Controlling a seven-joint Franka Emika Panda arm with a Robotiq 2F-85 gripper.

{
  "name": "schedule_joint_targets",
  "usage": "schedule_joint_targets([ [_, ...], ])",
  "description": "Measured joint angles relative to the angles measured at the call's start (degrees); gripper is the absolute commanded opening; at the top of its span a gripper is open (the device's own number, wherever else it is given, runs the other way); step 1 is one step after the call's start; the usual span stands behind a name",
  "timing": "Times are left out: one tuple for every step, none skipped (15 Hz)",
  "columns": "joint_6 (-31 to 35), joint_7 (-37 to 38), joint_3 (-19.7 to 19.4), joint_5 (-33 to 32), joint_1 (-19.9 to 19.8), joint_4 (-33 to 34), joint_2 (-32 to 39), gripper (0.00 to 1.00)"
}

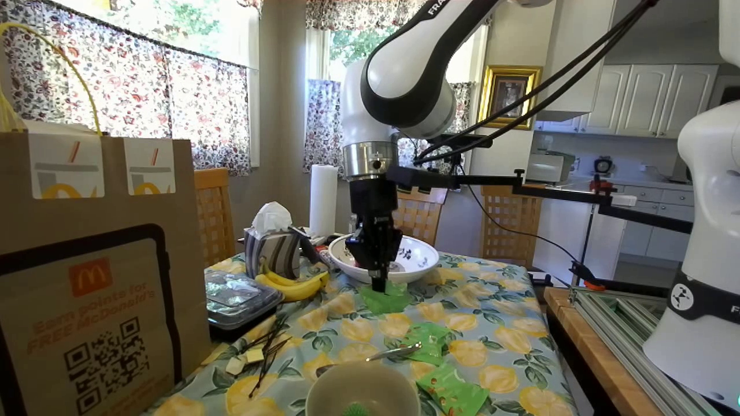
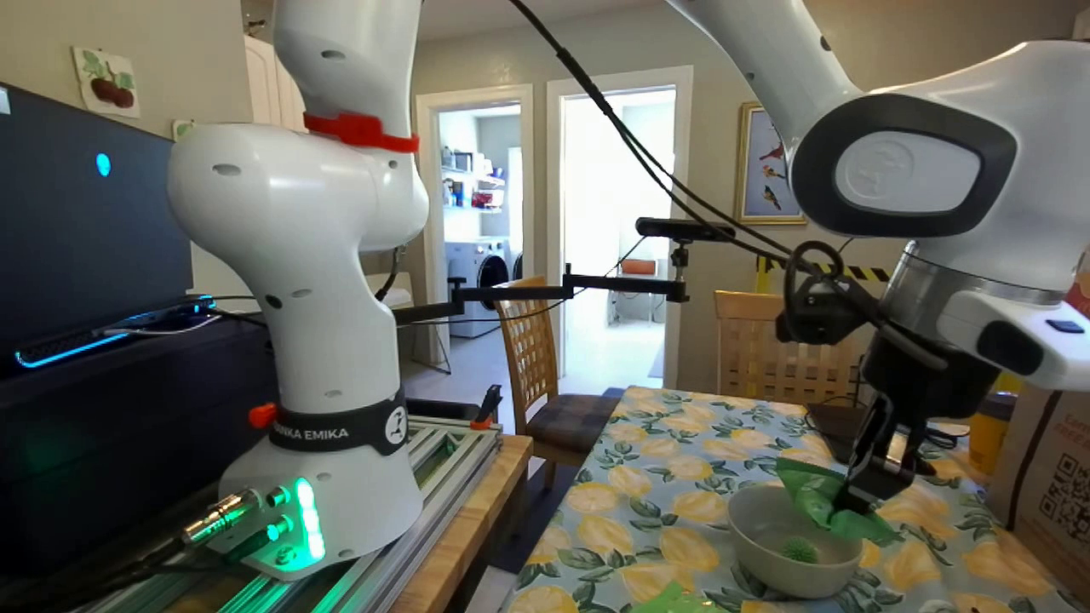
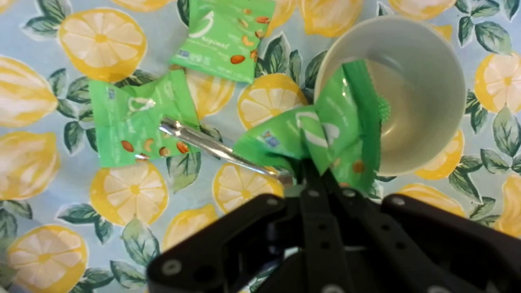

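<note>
My gripper (image 3: pixel 315 169) is shut on a crumpled green snack packet (image 3: pixel 333 122), which sticks out past the fingertips on both sides. In an exterior view the packet (image 2: pixel 809 489) hangs above the table beside the small pale bowl (image 2: pixel 796 566). A green spiky ball (image 2: pixel 799 550) lies in that bowl. The wrist view has the packet overlapping the left rim of the bowl (image 3: pixel 435 101) and hiding part of the ball (image 3: pixel 383 109). Two more green packets, a nearer one (image 3: pixel 142 118) and another (image 3: pixel 228 44), lie flat on the cloth. A metal utensil (image 3: pixel 215 148) rests partly on the nearer one.
Behind the gripper stands a large white patterned bowl (image 1: pixel 419 260). Bananas (image 1: pixel 295 288), a plastic container (image 1: pixel 240 294), a tissue box (image 1: pixel 272 254) and a paper towel roll (image 1: pixel 322 199) stand nearby. A tall paper bag (image 1: pixel 115 231) occupies one table side, near dark twigs (image 1: pixel 269 346).
</note>
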Motion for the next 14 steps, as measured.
schedule_joint_targets([
  [1.00,1.68,-0.36,-1.51,0.34,0.02,0.20,0.00],
  [2.21,4.10,-0.94,-3.72,0.84,0.06,0.51,0.00],
  [3.49,6.81,-1.71,-6.41,1.48,0.18,1.03,0.00],
  [4.53,9.26,-2.59,-9.07,2.08,0.45,1.75,0.00],
  [5.65,11.20,-3.38,-11.43,2.57,0.82,2.64,0.00],
  [6.58,12.64,-4.04,-13.31,2.93,1.35,3.77,0.00],
  [7.50,13.40,-4.60,-14.48,3.23,1.94,4.98,0.00],
  [8.32,13.88,-5.06,-15.23,3.50,2.66,6.31,0.00],
  [8.89,14.09,-5.34,-15.54,3.66,3.42,7.66,0.00],
  [9.53,14.10,-5.58,-15.63,3.78,4.21,8.97,0.00],
  [10.08,14.10,-5.88,-15.66,3.94,4.96,10.20,0.00],
  [10.64,14.10,-6.19,-15.67,4.10,5.74,11.37,0.00],
  [11.06,14.10,-6.52,-15.67,4.23,6.45,12.42,0.00],
  [11.57,14.10,-6.93,-15.72,4.38,7.15,13.38,0.00],
])
